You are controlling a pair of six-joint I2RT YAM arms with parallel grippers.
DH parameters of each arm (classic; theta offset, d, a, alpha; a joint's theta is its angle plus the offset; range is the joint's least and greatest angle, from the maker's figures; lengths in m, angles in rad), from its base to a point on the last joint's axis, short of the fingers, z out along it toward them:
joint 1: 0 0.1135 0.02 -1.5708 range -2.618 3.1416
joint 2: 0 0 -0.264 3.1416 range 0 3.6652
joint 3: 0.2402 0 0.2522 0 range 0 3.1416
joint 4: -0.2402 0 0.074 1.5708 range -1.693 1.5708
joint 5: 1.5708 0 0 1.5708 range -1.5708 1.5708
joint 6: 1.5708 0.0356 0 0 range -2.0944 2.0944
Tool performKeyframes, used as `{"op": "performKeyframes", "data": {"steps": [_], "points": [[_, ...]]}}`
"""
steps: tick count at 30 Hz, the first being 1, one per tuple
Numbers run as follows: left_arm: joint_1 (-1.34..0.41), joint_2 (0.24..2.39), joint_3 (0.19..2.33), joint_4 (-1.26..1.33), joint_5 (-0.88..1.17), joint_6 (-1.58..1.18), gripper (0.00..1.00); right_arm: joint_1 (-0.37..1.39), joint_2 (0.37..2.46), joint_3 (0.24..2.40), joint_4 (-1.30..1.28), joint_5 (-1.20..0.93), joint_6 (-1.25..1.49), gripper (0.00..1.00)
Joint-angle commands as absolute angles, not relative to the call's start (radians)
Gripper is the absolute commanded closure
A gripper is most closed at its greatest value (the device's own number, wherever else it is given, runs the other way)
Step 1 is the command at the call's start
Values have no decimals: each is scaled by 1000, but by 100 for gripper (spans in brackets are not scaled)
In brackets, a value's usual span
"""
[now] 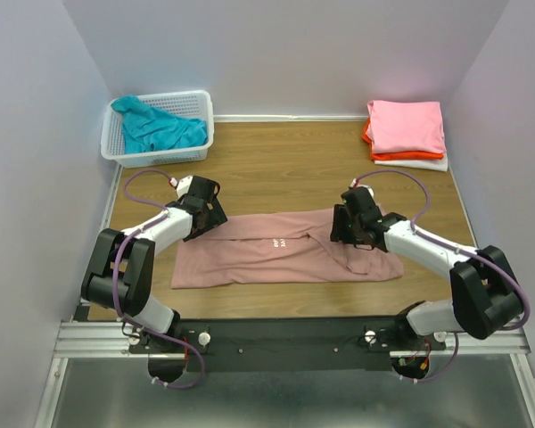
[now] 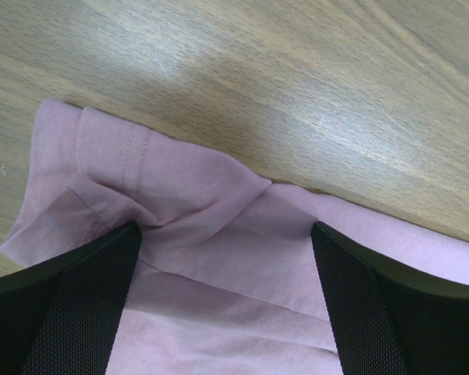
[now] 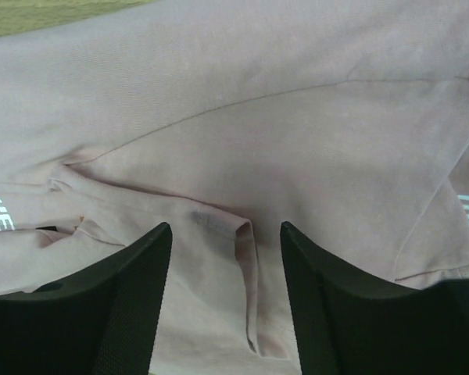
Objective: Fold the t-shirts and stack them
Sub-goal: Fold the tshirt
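Observation:
A dusty-pink t-shirt with small white print lies folded into a long strip across the middle of the table. My left gripper is down on its far left corner. In the left wrist view the left gripper stands wide open, with rumpled pink cloth and a sleeve hem between its fingers. My right gripper is on the shirt's right part. There the right gripper is open but narrowed, straddling a raised cloth ridge without touching it.
A white lattice basket at the back left holds a teal shirt. At the back right is a folded stack: a bright pink shirt over an orange one and a white one. Walls enclose three sides of the table.

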State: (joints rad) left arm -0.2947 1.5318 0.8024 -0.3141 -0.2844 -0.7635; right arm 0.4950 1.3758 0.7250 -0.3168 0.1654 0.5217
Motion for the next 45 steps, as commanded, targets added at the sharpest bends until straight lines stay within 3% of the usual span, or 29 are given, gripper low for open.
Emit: {"op": "performKeyframes", "data": {"steps": [1,6,8,10,16,27,39,41,45], "points": [[-287,1560,773,-334,-307,-761,2,492,1414,750,-318,152,519,41],[-287,1554,772,-336,-311,-759,2,492,1454,756,-307,130,520,58],[-287,1551,770,-336,-313,-758,2,492,1453,759,-301,124,519,74],[-287,1548,770,-336,-313,-759,2,492,1447,762,-302,97,512,85],[-287,1552,767,-334,-313,-759,2,492,1370,735,-299,32,505,100],[-287,1557,765,-333,-321,-765,2,508,1266,623,-201,-211,583,100],[-287,1563,772,-341,-331,-767,2,552,1276,526,-55,-328,683,94],[-287,1563,775,-341,-330,-767,2,563,1282,522,-43,-333,689,84],[-287,1559,776,-341,-331,-762,2,581,1269,520,-41,-345,683,73]]}}
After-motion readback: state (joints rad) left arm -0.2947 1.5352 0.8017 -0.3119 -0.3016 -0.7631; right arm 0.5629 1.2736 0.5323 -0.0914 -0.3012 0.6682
